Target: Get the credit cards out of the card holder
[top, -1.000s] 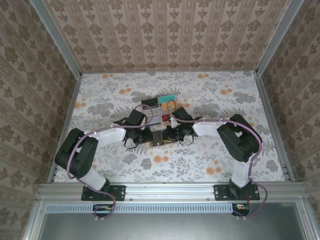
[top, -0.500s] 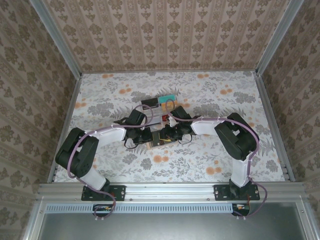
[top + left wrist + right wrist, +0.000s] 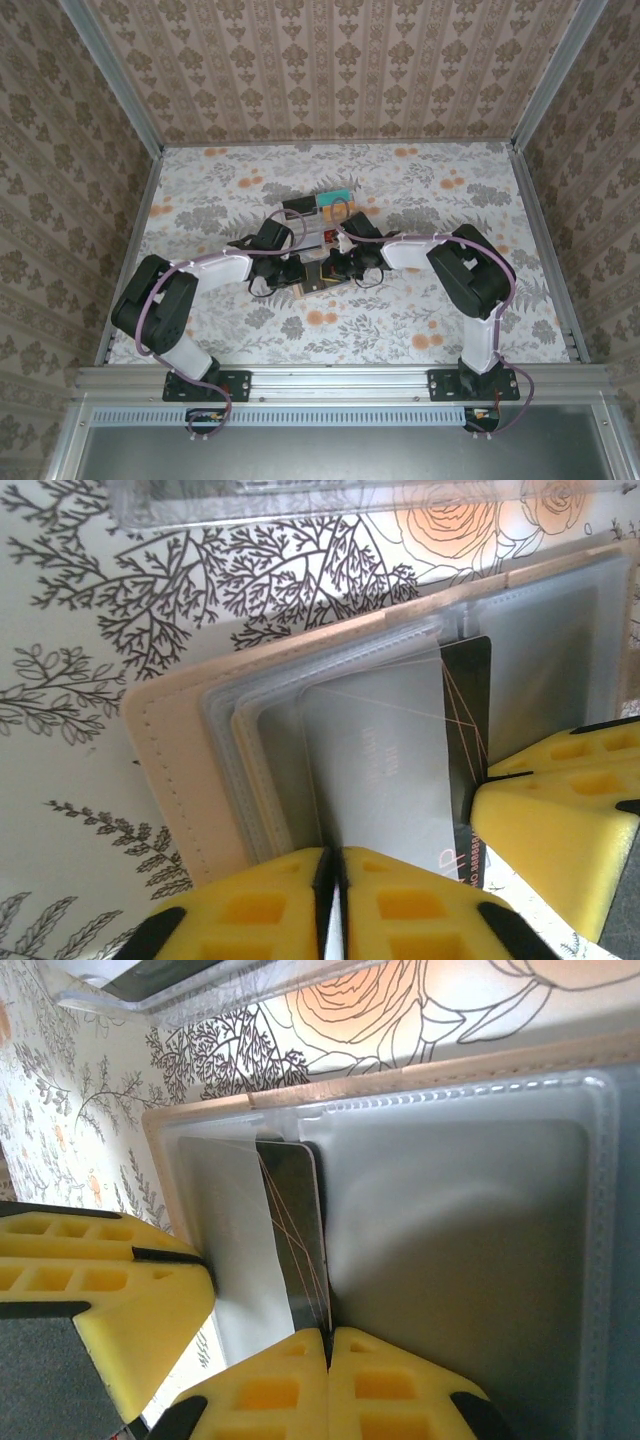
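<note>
One glossy black card [image 3: 465, 710] inside stitched tan holder [image 3: 160, 750].

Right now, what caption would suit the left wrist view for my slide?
Left gripper pinching a grey pocket of the tan card holder, a black card partly out.

Robot test cell, lab setting. Aluminium frame [image 3: 112, 75] boxes in the bench [image 3: 450, 200]; wallpaper panels [image 3: 340, 70] as walls. Left arm [image 3: 170, 305] and right arm [image 3: 470, 275] bolted to front rail [image 3: 340, 380].
</note>
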Available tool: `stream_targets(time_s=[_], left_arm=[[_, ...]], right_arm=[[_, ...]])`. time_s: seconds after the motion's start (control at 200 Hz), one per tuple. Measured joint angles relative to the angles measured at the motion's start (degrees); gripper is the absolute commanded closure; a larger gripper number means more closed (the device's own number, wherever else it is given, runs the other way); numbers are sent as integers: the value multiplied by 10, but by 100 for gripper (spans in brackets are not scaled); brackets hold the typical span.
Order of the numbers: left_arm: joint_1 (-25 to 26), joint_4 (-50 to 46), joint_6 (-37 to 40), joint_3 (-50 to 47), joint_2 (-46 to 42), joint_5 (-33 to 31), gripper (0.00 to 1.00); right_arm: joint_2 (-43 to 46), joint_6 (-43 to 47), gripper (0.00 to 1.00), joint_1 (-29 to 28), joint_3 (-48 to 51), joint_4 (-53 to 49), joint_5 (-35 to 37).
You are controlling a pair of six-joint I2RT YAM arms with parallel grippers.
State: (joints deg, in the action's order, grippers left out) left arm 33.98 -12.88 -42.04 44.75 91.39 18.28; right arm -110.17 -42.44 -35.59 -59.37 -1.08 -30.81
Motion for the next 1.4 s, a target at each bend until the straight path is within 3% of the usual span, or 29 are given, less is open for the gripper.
stream_targets(time_s=[0.43, 0.645, 1.22, 1.4], left_arm=[[-5, 4, 5, 0, -2, 11, 74], [-7, -2, 11, -1, -17, 7, 66], [-3, -12, -4, -1, -53, -19, 75], [13, -4, -19, 0, -38, -27, 78]], right_arm=[[61, 9, 100, 26, 43, 12, 44], [88, 15, 100, 32, 70, 18, 47], [78, 17, 100, 37, 73, 25, 20], [77, 15, 95, 37, 67, 27, 17]])
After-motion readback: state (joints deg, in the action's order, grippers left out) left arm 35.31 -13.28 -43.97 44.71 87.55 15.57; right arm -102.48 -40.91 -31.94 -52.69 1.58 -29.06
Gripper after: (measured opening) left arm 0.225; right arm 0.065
